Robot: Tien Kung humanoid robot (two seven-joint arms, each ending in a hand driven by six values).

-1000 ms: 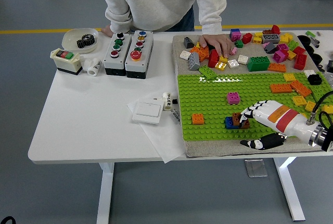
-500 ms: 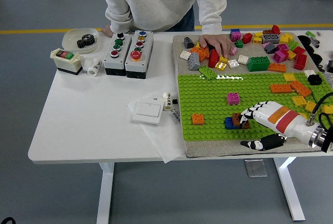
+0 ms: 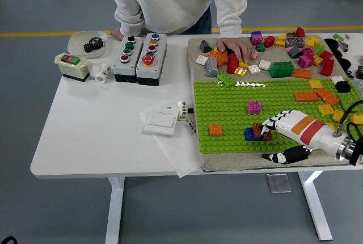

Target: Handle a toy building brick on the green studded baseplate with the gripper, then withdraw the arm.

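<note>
item: brick cluster point(image 3: 257, 131) — blue, brown and red pieces joined in a short row, seated on the green baseplate point(image 3: 227, 113) near its front edge, long axis running left to right along that edge.

robot hand point(image 3: 276, 126) — the right one, entering from the surface's right front corner; white fingers point(image 3: 271, 122) reach the cluster's right end, thumb low beside the baseplate's front rim. whether the fingers are closed on the bricks cannot be told.

relation: cluster lies directly left of the fingertips, touching or nearly so.

person's hand point(image 3: 237, 46) — among loose bricks point(image 3: 295, 51) at the far edge.
</note>
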